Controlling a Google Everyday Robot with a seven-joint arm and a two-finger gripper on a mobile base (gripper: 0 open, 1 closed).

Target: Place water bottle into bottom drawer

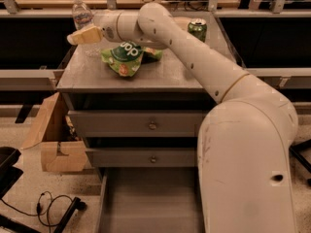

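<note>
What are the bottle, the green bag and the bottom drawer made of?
The water bottle looks like clear plastic: see-through, with a white cap. The green bag seems glossy plastic film, crinkled and creased. The bottom drawer looks like dull grey metal, flat and thin-walled. The gripper, just in front of the bottle above the cabinet top, looks pale yellowish, perhaps plastic.

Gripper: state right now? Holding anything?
Gripper: over the back-left corner of the cabinet top, in front of the water bottle; open, closed or holding cannot be told.
</note>
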